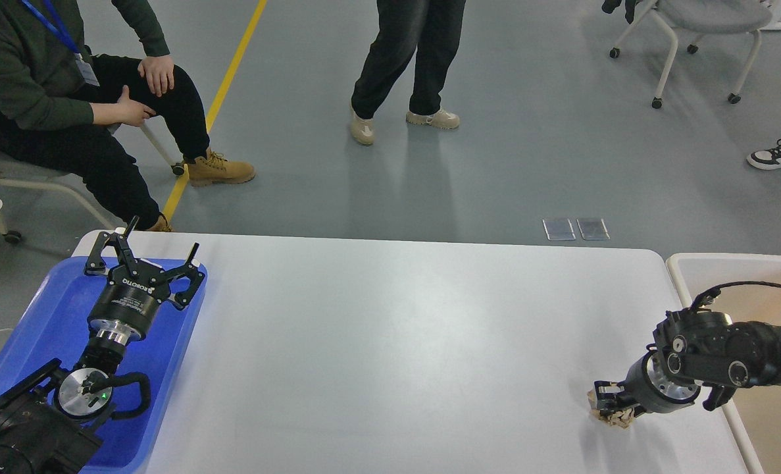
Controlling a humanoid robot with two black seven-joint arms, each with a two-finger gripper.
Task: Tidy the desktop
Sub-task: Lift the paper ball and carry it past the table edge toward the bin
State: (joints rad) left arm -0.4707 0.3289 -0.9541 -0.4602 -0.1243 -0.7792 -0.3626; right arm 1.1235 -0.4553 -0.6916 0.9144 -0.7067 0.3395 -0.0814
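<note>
The white desktop (390,342) fills the middle of the head view. A crumpled brown paper ball (606,415) lies near its front right corner, mostly covered by my right gripper (610,403). That gripper is pressed down over the ball with its fingers on either side. It is small and dark, and the fingers have closed on the ball. My left gripper (148,253) is open and empty, hovering over the far end of the blue tray (41,316) at the desktop's left edge.
A pale white-rimmed bin (693,260) stands just right of the desktop, under my right arm. A seated person (68,112) is at the far left, a standing person (406,66) beyond the far edge, and a wheeled chair (706,26) at the far right.
</note>
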